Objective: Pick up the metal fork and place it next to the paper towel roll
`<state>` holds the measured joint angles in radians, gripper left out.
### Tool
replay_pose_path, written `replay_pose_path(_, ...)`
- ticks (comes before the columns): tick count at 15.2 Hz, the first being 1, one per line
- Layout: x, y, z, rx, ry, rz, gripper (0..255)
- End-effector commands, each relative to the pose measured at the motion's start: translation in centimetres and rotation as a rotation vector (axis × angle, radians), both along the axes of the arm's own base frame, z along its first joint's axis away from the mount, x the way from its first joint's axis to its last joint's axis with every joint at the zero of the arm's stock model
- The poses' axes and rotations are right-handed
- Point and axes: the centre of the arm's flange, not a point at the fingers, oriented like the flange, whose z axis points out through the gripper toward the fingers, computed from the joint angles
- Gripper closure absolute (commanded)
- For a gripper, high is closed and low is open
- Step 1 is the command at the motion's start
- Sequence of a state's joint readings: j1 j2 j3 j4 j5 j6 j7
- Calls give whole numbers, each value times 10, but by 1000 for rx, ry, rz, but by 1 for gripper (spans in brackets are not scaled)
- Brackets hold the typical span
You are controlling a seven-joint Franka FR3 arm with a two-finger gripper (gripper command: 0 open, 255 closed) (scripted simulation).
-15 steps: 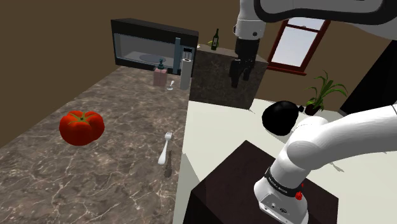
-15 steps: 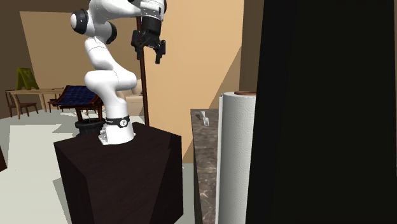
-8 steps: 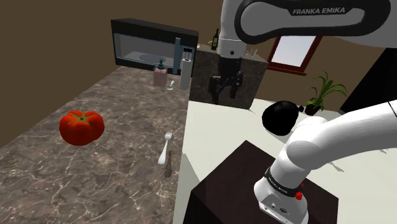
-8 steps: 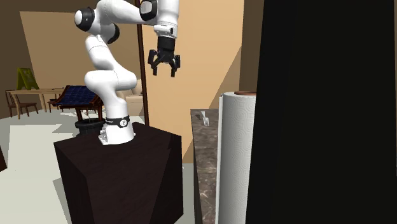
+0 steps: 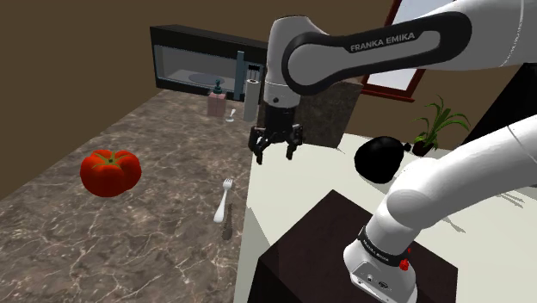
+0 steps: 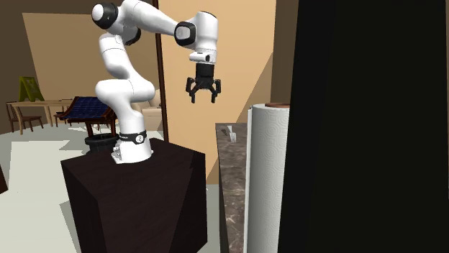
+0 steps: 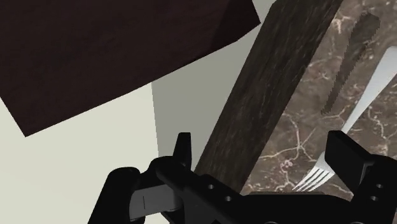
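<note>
1. Dark brown, the stand (image 5: 301, 258) takes the shoulder view's lower right, with the white arm's base sitting on it.
2. The marbled brown counter (image 5: 103, 241) spreads over that view's lower left, its edge just beside the stand.
3. The fork (image 5: 224, 200) lies flat on the counter near that edge, low and centre in the frame, tines toward the far end. The fork's slim dark shadow (image 5: 227, 229) lies just beside its handle end, nearer the camera.
4. A red tomato (image 5: 110, 171) sits on the counter at centre left, well apart from the fork.
5. The gripper (image 5: 275, 148) hangs in the air at frame centre, above and beyond the fork, pointing down. Its fingers stand apart with nothing between them.
6. In the wrist view the gripper (image 7: 263, 149) is over the counter's edge. The fork (image 7: 366, 102) lies on the marble below, its tines near one finger and untouched.
7. The roll (image 5: 251, 96) stands upright at the counter's far end, upper centre of the shoulder view. It is in front of the black microwave (image 5: 198, 60) and well apart from the fork.
8. In the second exterior view the roll (image 6: 262, 180) stands close in at lower centre. The fork (image 6: 232, 133) shows small beyond it on the counter. The gripper (image 6: 203, 95) is in the air to the fork's upper left, fingers spread.
</note>
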<state>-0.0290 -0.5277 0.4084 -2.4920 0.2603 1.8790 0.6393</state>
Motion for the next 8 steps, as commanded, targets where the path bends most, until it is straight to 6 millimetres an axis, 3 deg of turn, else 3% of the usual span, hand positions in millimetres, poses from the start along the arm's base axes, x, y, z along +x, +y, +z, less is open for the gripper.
replay_pose_path(1, 9, 19, -14, 11, 0, -66, 0)
replay_pose_path(8, 50, 70, -71, 45, -1, -282, 0)
